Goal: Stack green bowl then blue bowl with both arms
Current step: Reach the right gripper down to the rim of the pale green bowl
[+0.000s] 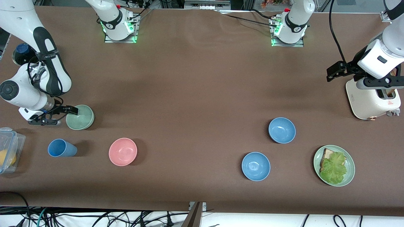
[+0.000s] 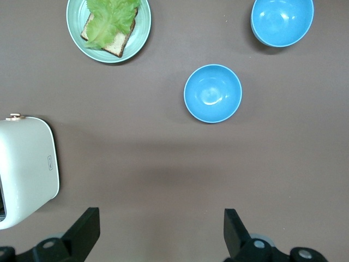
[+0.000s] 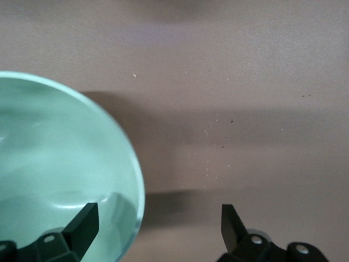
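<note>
Two blue bowls (image 1: 282, 130) (image 1: 255, 166) sit empty toward the left arm's end of the table, beside the pale-green plate (image 1: 350, 169) holding bread topped with lettuce (image 1: 333, 167). Toward the right arm's end, the empty green bowl (image 1: 80, 118) rests farther from the front camera than the pink bowl (image 1: 122, 151). The right gripper (image 1: 64, 113) straddles its rim, fingers spread, gripping nothing; the left gripper (image 2: 161, 232) waits over bare table beside the toaster (image 1: 372, 100), wide open and empty.
</note>
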### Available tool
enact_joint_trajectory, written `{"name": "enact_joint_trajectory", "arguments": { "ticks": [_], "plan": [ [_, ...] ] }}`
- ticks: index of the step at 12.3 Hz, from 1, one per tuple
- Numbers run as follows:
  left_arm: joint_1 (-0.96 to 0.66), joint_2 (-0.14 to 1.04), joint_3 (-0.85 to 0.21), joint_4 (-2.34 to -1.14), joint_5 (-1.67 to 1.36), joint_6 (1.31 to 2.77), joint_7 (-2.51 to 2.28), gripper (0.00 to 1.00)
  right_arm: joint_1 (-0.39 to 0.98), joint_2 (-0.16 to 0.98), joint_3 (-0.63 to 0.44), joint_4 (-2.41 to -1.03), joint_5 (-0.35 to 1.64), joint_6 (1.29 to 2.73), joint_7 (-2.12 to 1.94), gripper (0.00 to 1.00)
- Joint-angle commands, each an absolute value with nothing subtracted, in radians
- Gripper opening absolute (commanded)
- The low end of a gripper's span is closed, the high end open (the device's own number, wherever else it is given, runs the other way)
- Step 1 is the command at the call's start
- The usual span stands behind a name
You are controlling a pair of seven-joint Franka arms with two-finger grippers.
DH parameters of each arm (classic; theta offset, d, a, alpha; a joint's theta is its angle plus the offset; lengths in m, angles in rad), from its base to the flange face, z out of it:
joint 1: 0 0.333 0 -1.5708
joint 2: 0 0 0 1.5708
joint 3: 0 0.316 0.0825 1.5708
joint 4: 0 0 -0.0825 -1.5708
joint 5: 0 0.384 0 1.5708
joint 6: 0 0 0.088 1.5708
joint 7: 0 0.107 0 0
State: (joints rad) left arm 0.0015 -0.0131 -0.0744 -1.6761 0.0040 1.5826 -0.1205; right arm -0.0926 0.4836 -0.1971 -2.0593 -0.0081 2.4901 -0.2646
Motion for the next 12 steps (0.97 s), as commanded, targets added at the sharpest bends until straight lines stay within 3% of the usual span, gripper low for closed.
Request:
{"name": "enact_joint_trajectory", "arguments": {
  "ticks": [1, 2, 4, 10, 12],
  "plan": [
    [0.008, -0.020, -0.083, -1.667, 0.021, 1.565, -0.124, 1.00, -0.115, 0.489, -0.186, -2.065, 0.029, 2.511, -0.298, 0.55],
    [0.008, -0.020, -0.083, -1.667, 0.021, 1.565, -0.124, 1.00, -0.114, 0.489, -0.183, -2.060, 0.031, 2.511, -0.298, 0.29],
    [0.008, -0.020, -0.083, -1.667, 0.021, 1.565, -0.123, 1.00, -0.110, 0.488, -0.179, -2.057, 0.031, 2.500, -0.296, 0.00],
    [0.008, -0.020, -0.083, -1.667, 0.021, 1.565, -0.123, 1.00, -0.106, 0.480, -0.164, -2.045, 0.032, 2.487, -0.291, 0.00],
    [0.008, -0.020, -0.083, -1.667, 0.021, 1.565, -0.123, 1.00, -0.104, 0.451, -0.137, -1.995, 0.064, 2.381, -0.291, 0.00]
  ]
}}
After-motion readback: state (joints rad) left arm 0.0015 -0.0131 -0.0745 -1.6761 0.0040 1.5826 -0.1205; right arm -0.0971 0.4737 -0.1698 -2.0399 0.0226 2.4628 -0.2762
